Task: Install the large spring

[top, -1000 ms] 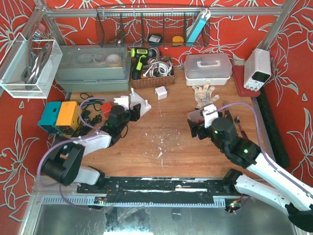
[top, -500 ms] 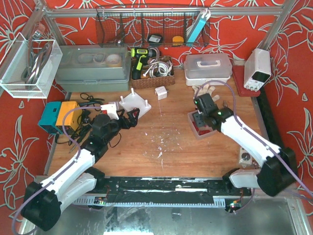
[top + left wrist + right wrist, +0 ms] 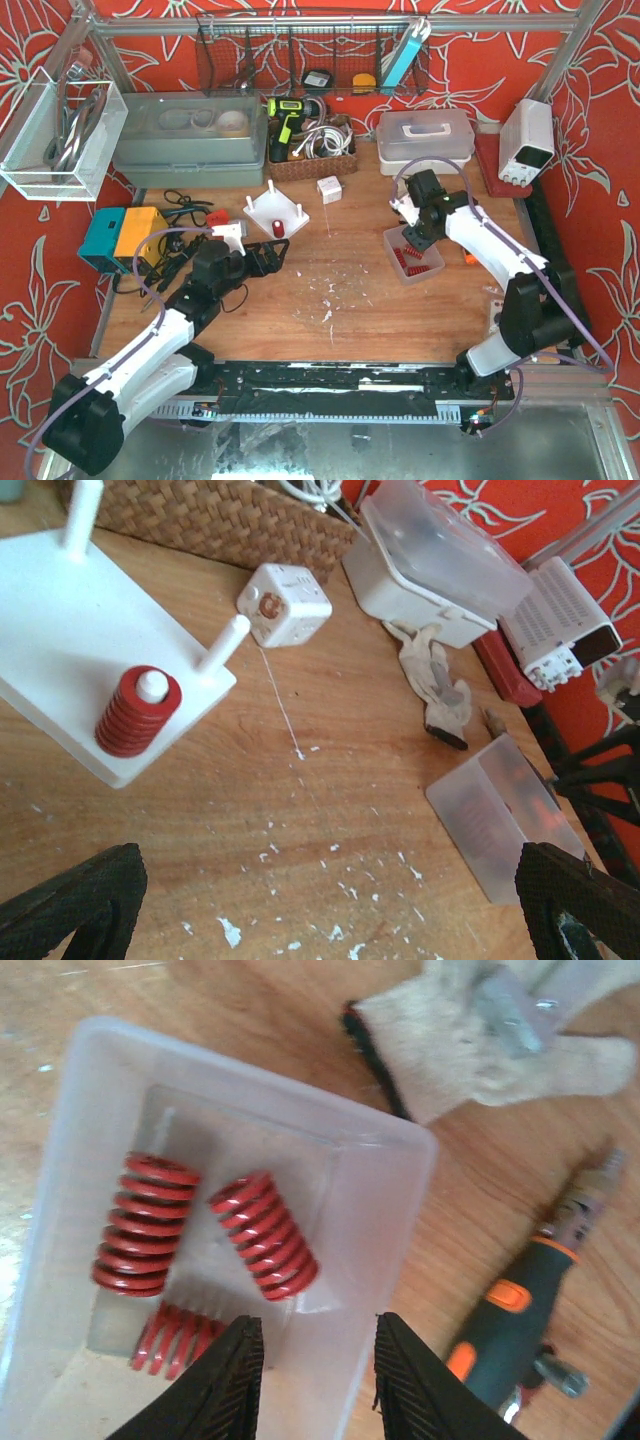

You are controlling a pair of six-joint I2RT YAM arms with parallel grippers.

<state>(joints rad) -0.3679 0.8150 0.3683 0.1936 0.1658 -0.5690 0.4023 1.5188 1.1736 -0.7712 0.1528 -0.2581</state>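
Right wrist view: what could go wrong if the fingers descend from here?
1. One finger of the right gripper hangs over the wall of the clear bin; descending could clip the rim and tip or shove it.
2. The red springs lie close together at different angles, so the fingers might catch two, or a wrong size.

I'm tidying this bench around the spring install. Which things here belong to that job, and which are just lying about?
Job in hand: white peg base; red spring on its peg; clear bin; loose red springs inside it; right gripper, open above the bin.

Lying about: glove; screwdriver; white cube; wicker basket; lidded box; power supply.
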